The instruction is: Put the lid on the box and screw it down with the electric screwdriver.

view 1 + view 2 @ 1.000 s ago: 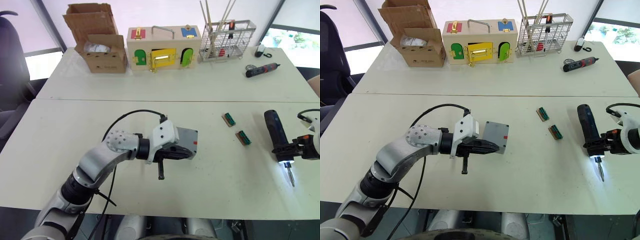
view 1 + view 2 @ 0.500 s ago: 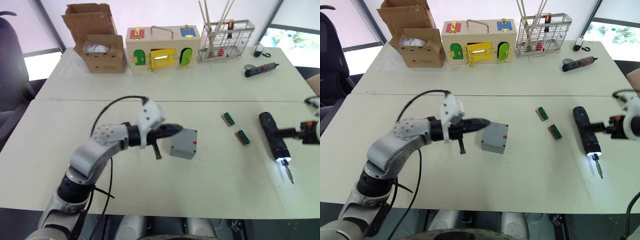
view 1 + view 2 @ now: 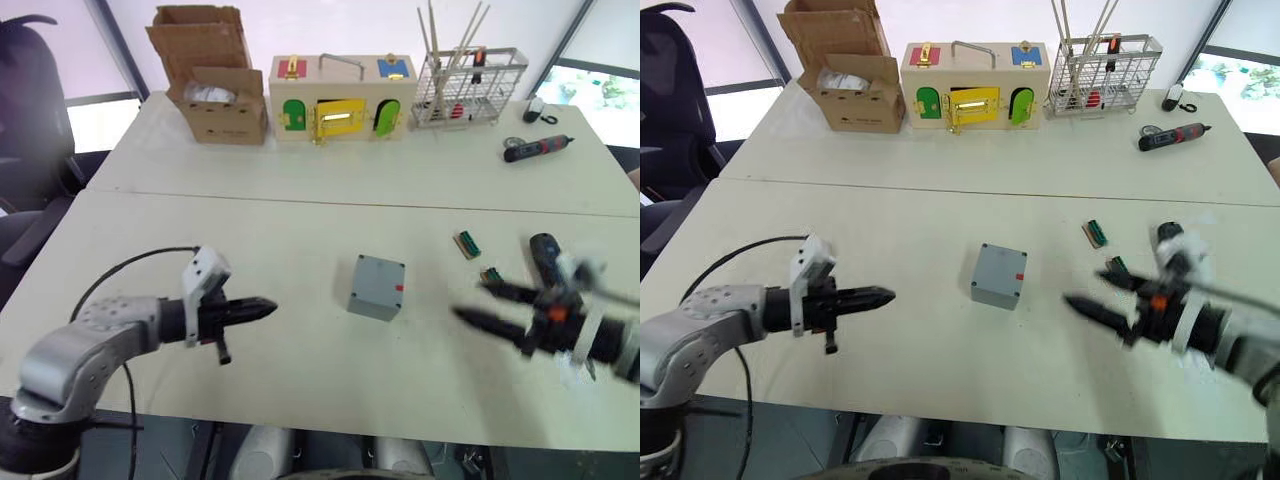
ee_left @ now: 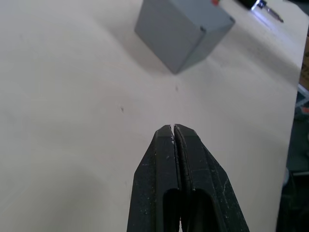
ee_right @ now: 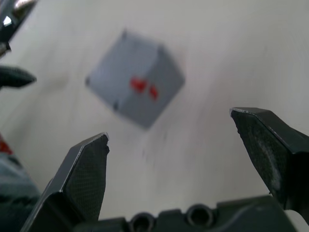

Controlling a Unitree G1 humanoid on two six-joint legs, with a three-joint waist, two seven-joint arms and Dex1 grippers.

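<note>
Motion-blurred right end effector (image 3: 478,302), the electric screwdriver (image 3: 545,252) partly hidden behind its arm.

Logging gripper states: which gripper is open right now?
The right gripper: its fingers stand wide apart, pointed at the grey box. The left gripper is shut, empty.

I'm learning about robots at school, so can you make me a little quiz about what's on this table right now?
1. Fill in: the mark on the side of the box is ____.
2. True or false: the left gripper is shut and empty.
3. The right gripper is: A) open, B) shut on the box, C) shut on a pencil.
Key: 1 red; 2 true; 3 A.
</note>
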